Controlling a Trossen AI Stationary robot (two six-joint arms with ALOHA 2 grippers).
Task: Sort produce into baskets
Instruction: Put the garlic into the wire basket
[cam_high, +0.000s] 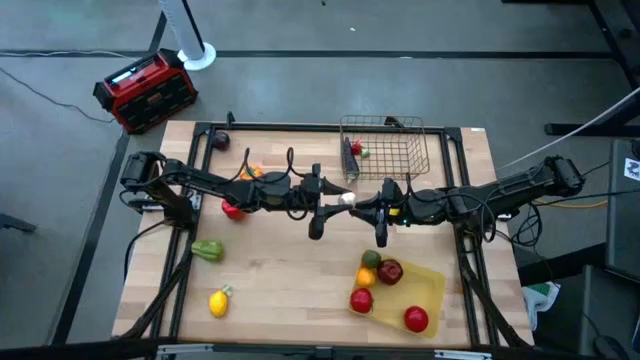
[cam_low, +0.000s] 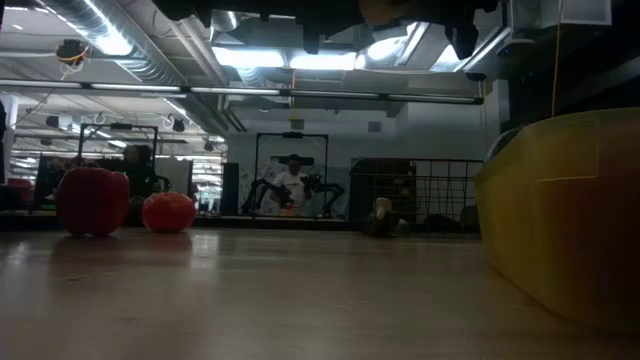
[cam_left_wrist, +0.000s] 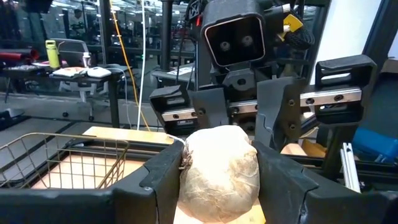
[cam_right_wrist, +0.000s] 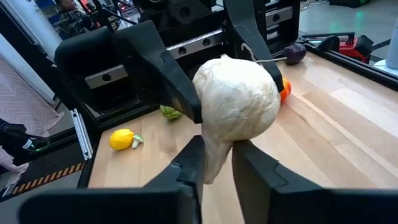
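At the far left, off the counter (cam_high: 300, 290), a red-and-black box (cam_high: 145, 90) sits on the floor. On the counter's left side lie a purple eggplant (cam_high: 221, 141) at the far edge, an orange item (cam_high: 251, 172) nearer, a red pepper (cam_high: 232, 209) beside the left arm, a green pepper (cam_high: 207, 250), and a lemon (cam_high: 219, 301) near the front edge.

Both arms reach in to meet above the middle of the counter. The left tool (cam_left_wrist: 217, 180) is clamped on the bulb of a whitish garlic (cam_left_wrist: 219, 171), one dark finger on each side. The right tool (cam_right_wrist: 216, 163) faces it from the other side with its fingers (cam_right_wrist: 186, 165) close on either side of the garlic's neck; whether they grip the neck or only bracket it I cannot tell. In the high view the garlic (cam_high: 347, 199) shows as a pale spot between the two tools.

Right of centre at the far edge stands the wire basket (cam_high: 385, 150), with a red piece (cam_high: 355, 150) inside at its left. Near the front right lies the yellow tray (cam_high: 432, 285), tilted, carrying red apples (cam_high: 390, 271), an orange fruit and a green one along its left end.
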